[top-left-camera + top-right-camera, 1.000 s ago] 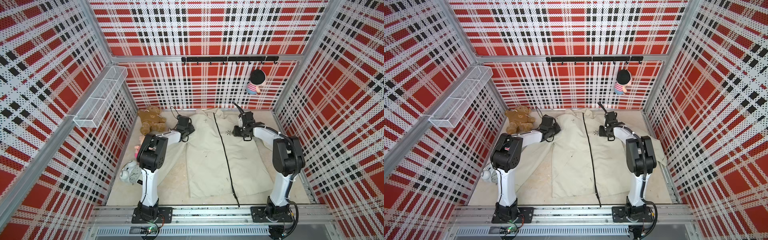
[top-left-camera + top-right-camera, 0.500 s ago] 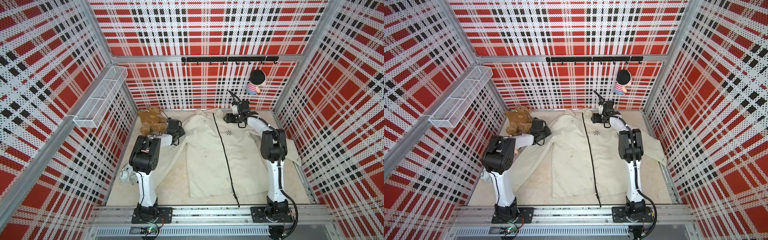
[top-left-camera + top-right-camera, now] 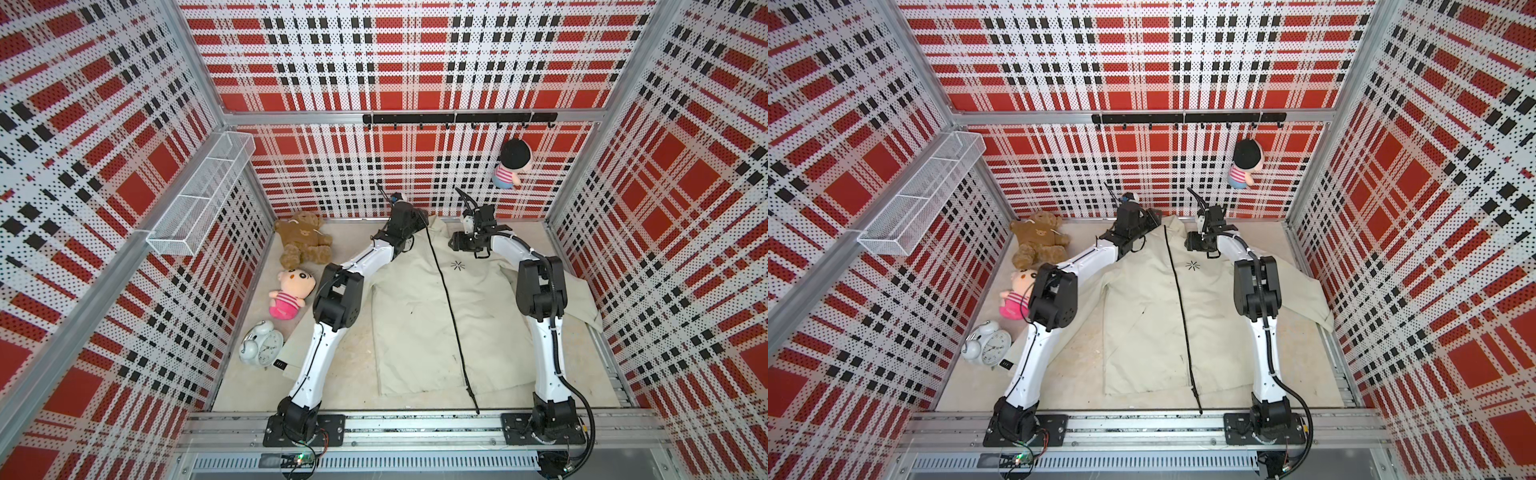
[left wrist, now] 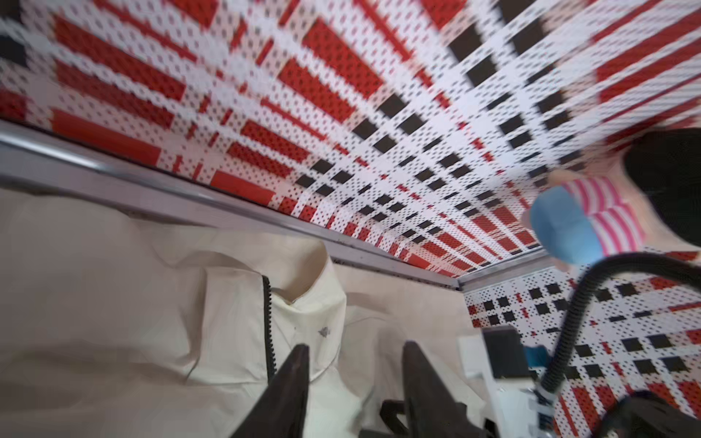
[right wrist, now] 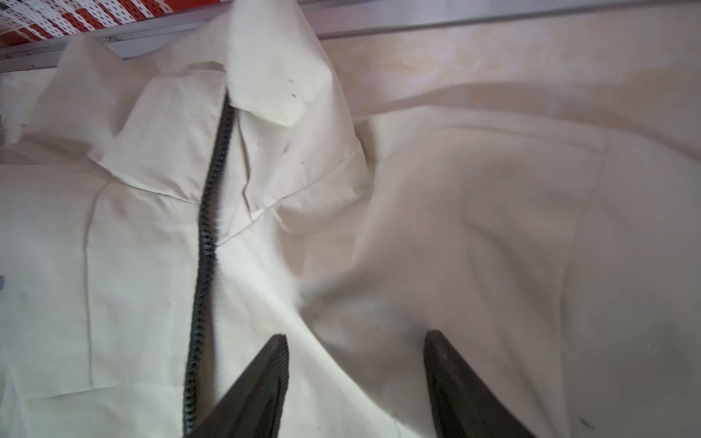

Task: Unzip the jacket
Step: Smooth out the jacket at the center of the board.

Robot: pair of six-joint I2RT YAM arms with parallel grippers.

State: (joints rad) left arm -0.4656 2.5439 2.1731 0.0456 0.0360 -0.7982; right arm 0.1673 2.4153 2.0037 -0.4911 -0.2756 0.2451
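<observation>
Well, your jacket [image 3: 415, 324] lies flat mid-desk [image 3: 349, 374], collar [image 5: 265, 76] far, zipper [image 3: 446, 291] shut along its length; its pull you cannot make out. Both top views hide the fingertips under the wrists. The wrist views show the left pincer [image 4: 352, 352] and right pincer [image 5: 356, 341] apart, gripping nothing, by the collar. Your left arm [image 3: 353, 262] covers much of the sleeve on the left.

Arms match: left arm [image 3: 309, 365] & right arm [image 3: 547, 353] have white links, chunky black joint housings, black base plates [image 3: 336, 430] w/ bolts. Black corrugated cable [image 4: 568, 322] runs alongside. Fingers [image 5: 261, 383] black, tapered, ribbed on inner faces.
</observation>
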